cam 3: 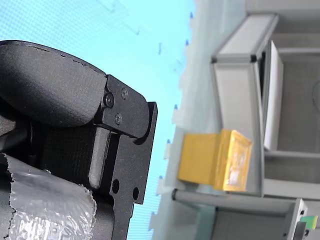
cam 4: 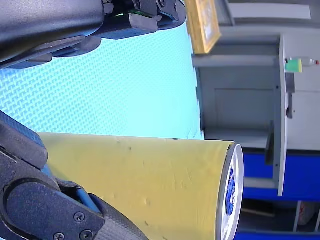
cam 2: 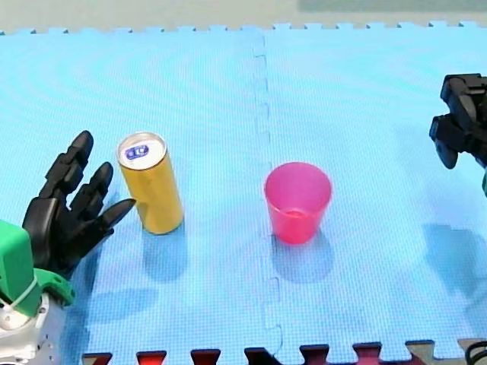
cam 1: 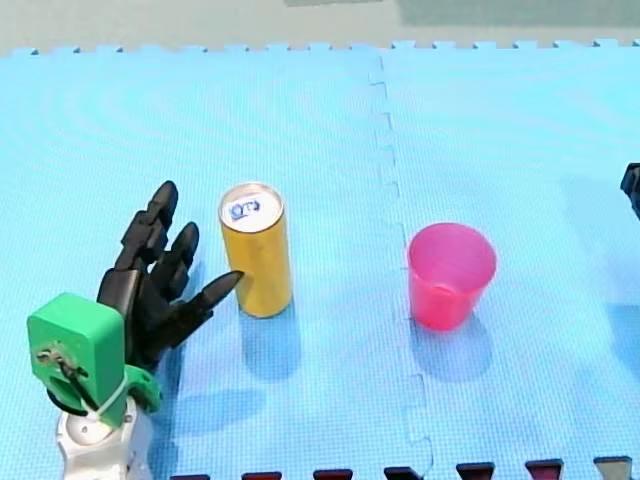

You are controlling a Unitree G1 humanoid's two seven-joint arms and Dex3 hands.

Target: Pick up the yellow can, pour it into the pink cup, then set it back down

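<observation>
The yellow can point(cam 1: 258, 258) stands upright on the blue foam mat point(cam 1: 320, 130), left of centre, with its silver top up. My left hand point(cam 1: 185, 262) is just to the can's left, level with its lower half, and holds nothing. Its thumb tip point(cam 2: 128, 204) reaches the can's side; I cannot tell if it touches. The second wrist view shows the can point(cam 4: 145, 185) lying close against black finger parts point(cam 4: 45, 210). The pink cup point(cam 1: 450, 275) stands upright to the can's right. My right hand point(cam 2: 460, 122) hovers at the far right edge, well away from the cup.
A mat seam point(cam 1: 385, 180) runs front to back between can and cup. Dark tabs point(cam 2: 228, 356) line the mat's near edge. Beyond the mat, the first wrist view shows a yellow box point(cam 3: 215, 160) and grey furniture point(cam 3: 240, 65).
</observation>
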